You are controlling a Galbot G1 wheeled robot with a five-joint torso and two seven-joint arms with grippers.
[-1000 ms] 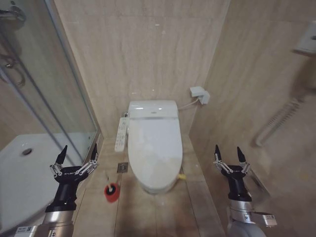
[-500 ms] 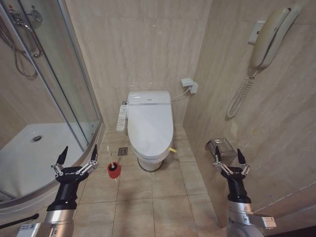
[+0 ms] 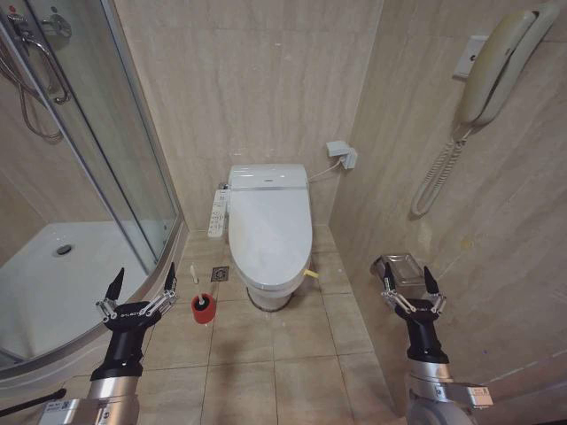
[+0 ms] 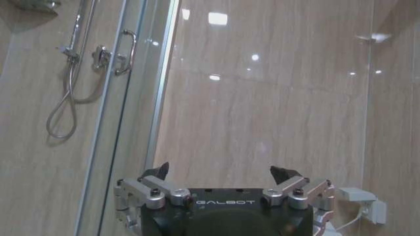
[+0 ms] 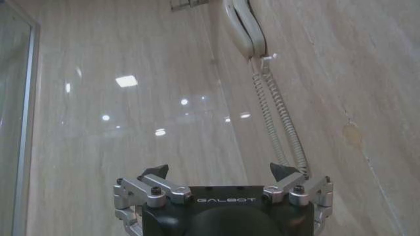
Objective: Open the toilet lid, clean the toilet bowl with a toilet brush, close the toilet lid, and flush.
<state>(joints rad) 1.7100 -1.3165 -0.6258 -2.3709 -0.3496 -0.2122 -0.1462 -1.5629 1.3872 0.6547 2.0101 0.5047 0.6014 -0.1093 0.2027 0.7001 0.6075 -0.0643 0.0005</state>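
The white toilet bowl [image 3: 266,285] stands against the back wall with its glossy toilet lid [image 3: 268,230] down; a short yellow strip sticks out at the lid's right edge. The toilet brush [image 3: 205,305] sits in a small red pot on the floor left of the bowl. My left gripper [image 3: 142,284] is raised at the lower left, open and empty, near the pot but clear of it. My right gripper [image 3: 407,282] is raised at the lower right, open and empty, close to the right wall. In the wrist views each gripper [image 4: 223,173] [image 5: 220,172] points up at the tiled wall.
A glass shower enclosure [image 3: 106,159] with a white tray [image 3: 53,283] fills the left. A long white button panel [image 3: 216,215] hangs beside the toilet. A wall phone [image 3: 492,66] with coiled cord and a small metal holder [image 3: 400,267] are on the right wall. Tiled floor lies in front.
The camera has pulled back and tilted down since a second ago, so the toilet looks smaller and farther. In the last half second the view barely shifted. Both grippers stay open.
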